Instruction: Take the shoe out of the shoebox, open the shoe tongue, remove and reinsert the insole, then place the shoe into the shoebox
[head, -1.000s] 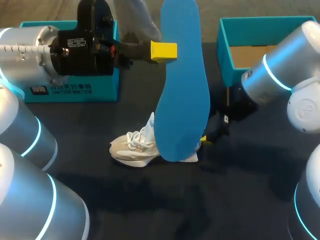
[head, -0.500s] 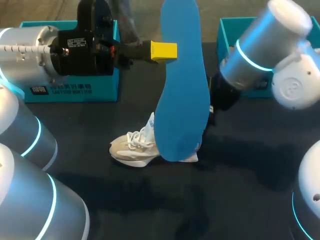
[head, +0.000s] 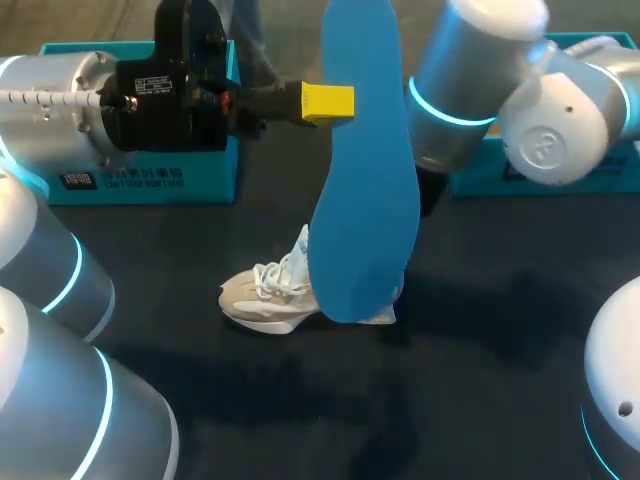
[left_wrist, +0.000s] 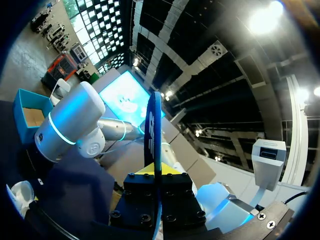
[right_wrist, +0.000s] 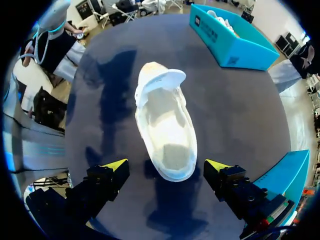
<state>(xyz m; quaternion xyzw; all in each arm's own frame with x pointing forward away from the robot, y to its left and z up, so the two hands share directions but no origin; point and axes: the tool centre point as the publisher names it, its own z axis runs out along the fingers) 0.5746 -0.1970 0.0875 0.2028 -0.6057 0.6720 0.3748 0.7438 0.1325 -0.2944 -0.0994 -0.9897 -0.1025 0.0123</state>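
A blue insole (head: 365, 170) hangs upright over the table, my left gripper (head: 327, 103) shut on its left edge. In the left wrist view the insole (left_wrist: 155, 125) stands edge-on between the fingers of that gripper (left_wrist: 156, 172). A white shoe (head: 268, 296) lies on the dark table, its heel hidden behind the insole. In the right wrist view my right gripper (right_wrist: 166, 167) stands open above the shoe (right_wrist: 165, 120), one yellow tip on each side of the heel and apart from it. The tongue (right_wrist: 161, 80) is folded forward and the shoe's inside is bare. My right arm (head: 470, 90) hides its gripper in the head view.
A teal shoebox (head: 140, 180) stands at the back left with white paper inside (right_wrist: 222, 22). A second teal box (head: 480, 178) sits at the back right, mostly covered by my right arm. Its corner (right_wrist: 280, 167) shows beside the right gripper.
My right arm has swung up and to the left, over the right box and toward the shoe's heel. The left arm and the insole have stayed still.
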